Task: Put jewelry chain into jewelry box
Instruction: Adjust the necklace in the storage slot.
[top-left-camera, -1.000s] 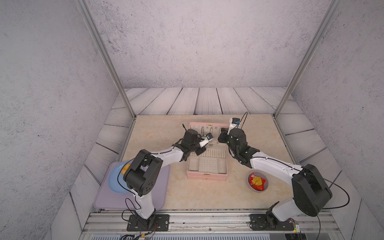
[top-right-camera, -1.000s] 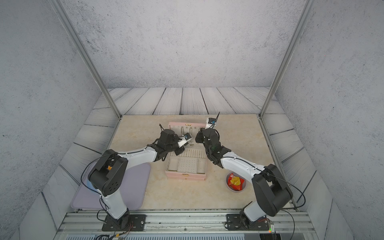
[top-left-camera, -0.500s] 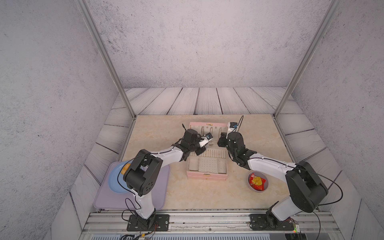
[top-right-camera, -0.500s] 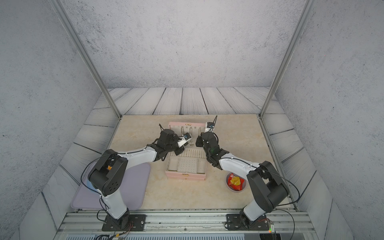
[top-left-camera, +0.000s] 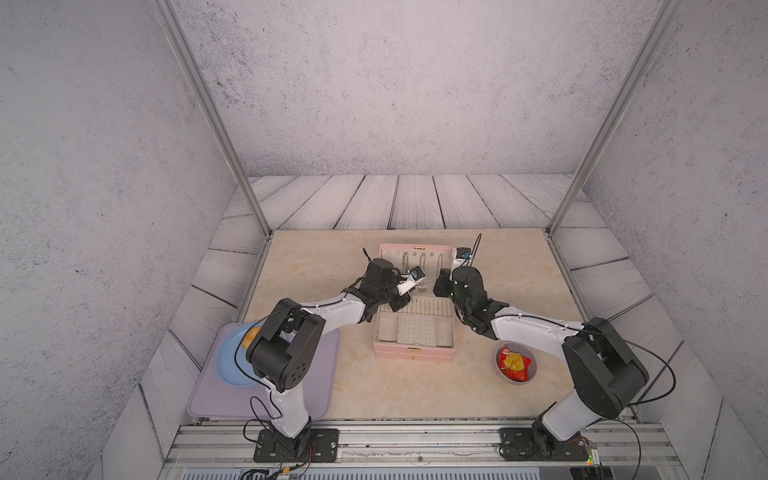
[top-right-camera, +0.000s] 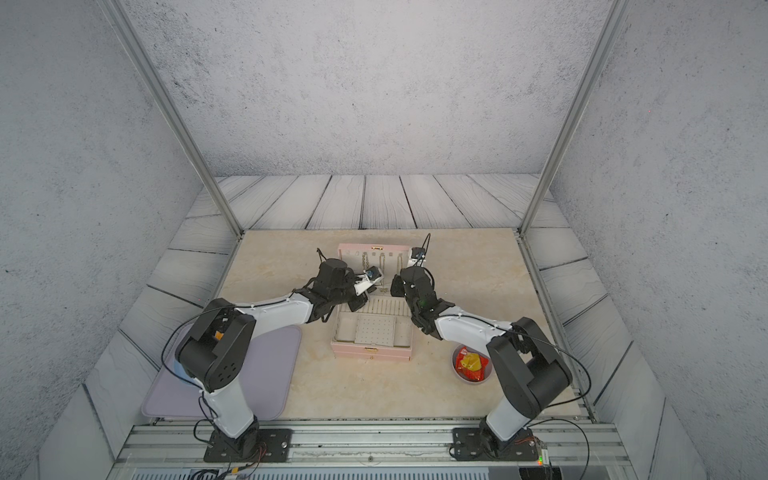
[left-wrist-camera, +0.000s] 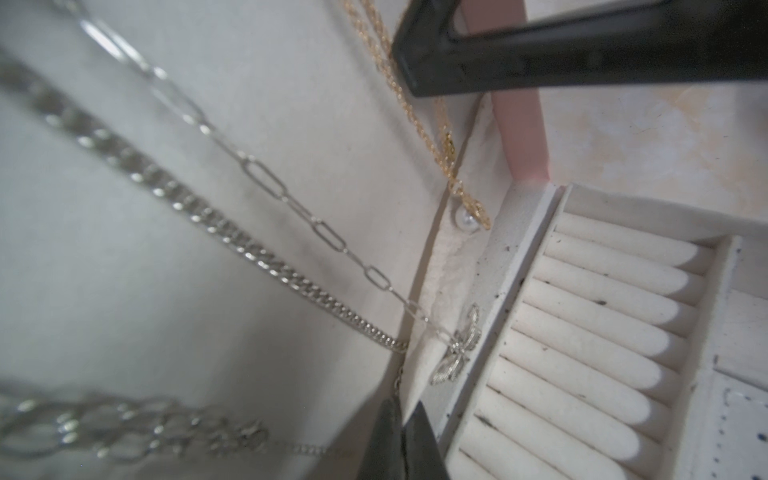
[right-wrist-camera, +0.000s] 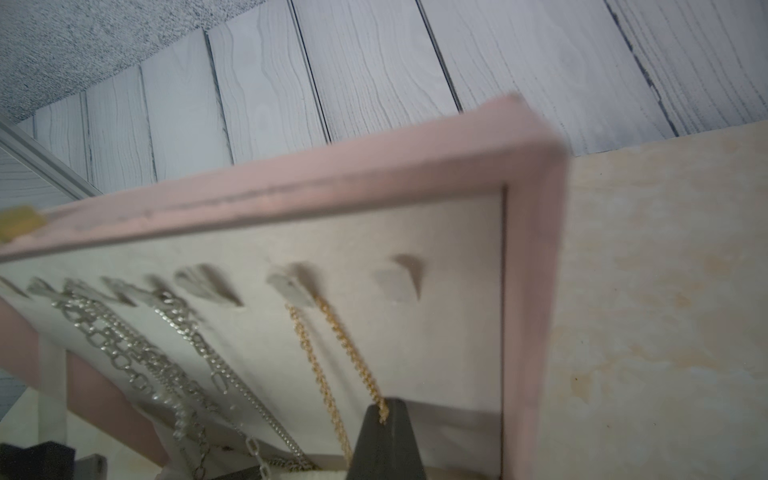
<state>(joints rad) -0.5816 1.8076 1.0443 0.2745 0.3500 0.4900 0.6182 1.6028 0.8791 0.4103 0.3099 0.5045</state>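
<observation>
The jewelry box (top-left-camera: 413, 351) (top-right-camera: 372, 351) stands open mid-table, pink, with its lid (right-wrist-camera: 332, 183) raised at the back. The jewelry chain (right-wrist-camera: 349, 345) (left-wrist-camera: 440, 141), fine and gold, hangs from a hook inside the lid, and a pale bead (left-wrist-camera: 465, 218) sits at its low end. My right gripper (right-wrist-camera: 384, 415) (top-left-camera: 441, 286) is shut on one strand of it. My left gripper (left-wrist-camera: 401, 409) (top-left-camera: 399, 304) is shut at the lid's lower edge, with the end of a silvery chain (left-wrist-camera: 249, 253) running into its tips. A butterfly pendant (left-wrist-camera: 457, 349) lies beside them.
Several silvery chains (right-wrist-camera: 124, 353) hang from the other hooks. The ring rolls (left-wrist-camera: 602, 316) fill the box's back row. A grey bowl (top-left-camera: 530, 380) with a red and yellow packet stands to the right. A blue plate (top-left-camera: 228, 361) lies on a lilac mat (top-left-camera: 316, 395) to the left.
My right gripper has shifted lower along the lid. The left arm has stayed where it was.
</observation>
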